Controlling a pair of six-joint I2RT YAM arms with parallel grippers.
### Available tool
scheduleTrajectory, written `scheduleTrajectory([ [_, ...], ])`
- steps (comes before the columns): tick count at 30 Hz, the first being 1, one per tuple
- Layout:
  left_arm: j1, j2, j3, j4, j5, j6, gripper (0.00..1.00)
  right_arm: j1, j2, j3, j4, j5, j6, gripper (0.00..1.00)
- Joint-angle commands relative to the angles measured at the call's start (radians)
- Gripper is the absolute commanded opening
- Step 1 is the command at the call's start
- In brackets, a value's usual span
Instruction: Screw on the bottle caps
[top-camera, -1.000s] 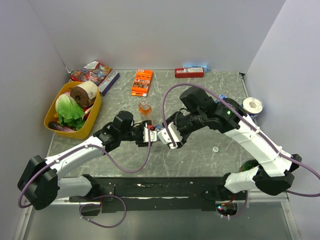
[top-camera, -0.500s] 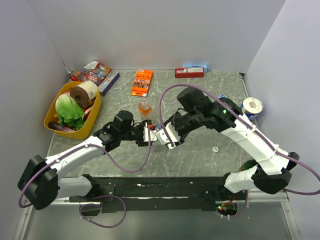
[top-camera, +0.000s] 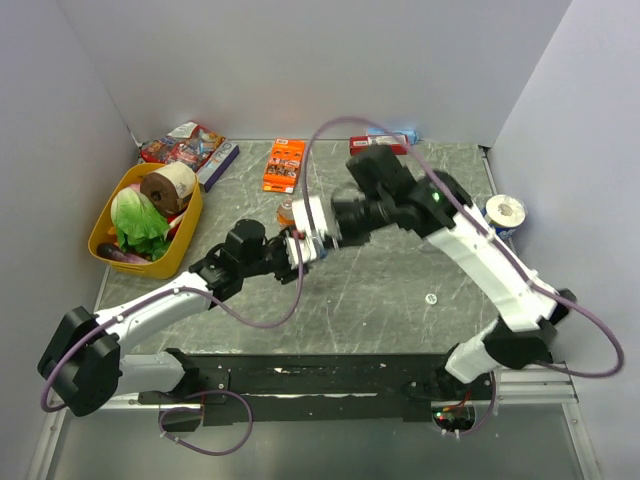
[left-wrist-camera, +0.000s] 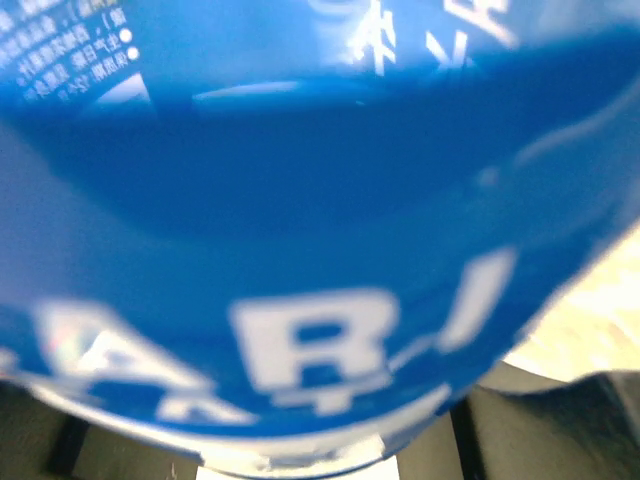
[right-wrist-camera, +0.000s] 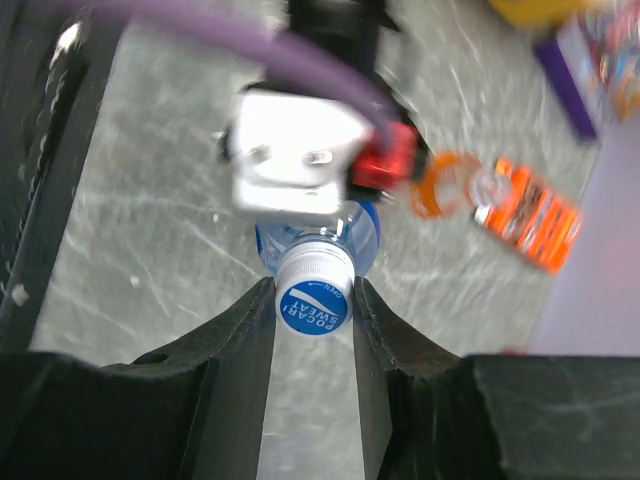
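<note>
At the middle of the worktop (top-camera: 400, 320), seen from above, the left gripper (top-camera: 292, 253) and the right gripper (top-camera: 313, 232) stand tip to tip. The left arm reaches in from the near left and the right arm bends down from the far right. Just beyond them stands the orange-liquid bottle (top-camera: 287, 212), partly hidden by the arms. A whitish cap (top-camera: 431, 298) lies alone on the near right, well apart from both grippers. A yellow basket (top-camera: 183, 252) sits at the left, and an orange box (top-camera: 284, 165) lies toward the far wall.

From the left wrist, a blue-labelled bottle (left-wrist-camera: 300, 200) fills nearly the whole view, blurred and very close — the left jaws are clamped on it.

From the right wrist, the blue cap (right-wrist-camera: 313, 306) sits on that bottle's neck. The right jaws pinch it, one finger against each side. The bottle's body runs away under the left gripper's white housing.
</note>
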Motion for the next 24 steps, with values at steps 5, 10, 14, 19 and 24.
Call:
scheduleTrajectory([
  [5,-0.081,-0.01,0.037,0.449,-0.609,-0.364,0.01,-0.131,0.293,0.341,-0.089,-0.125,0.787,0.0],
  [10,-0.1,0.066,0.128,0.365,-0.751,-0.424,0.01,-0.14,0.281,0.288,-0.038,-0.159,0.954,0.0],
  [14,-0.102,0.089,0.133,0.293,-0.802,-0.426,0.01,-0.145,0.285,0.317,-0.046,-0.142,0.957,0.0],
  [19,-0.082,0.054,0.079,0.176,-0.621,-0.401,0.01,-0.206,0.302,0.554,-0.057,-0.079,0.922,0.52],
  [24,-0.028,-0.028,0.008,0.049,-0.208,-0.289,0.01,-0.261,0.135,0.402,0.014,-0.232,0.602,0.63],
])
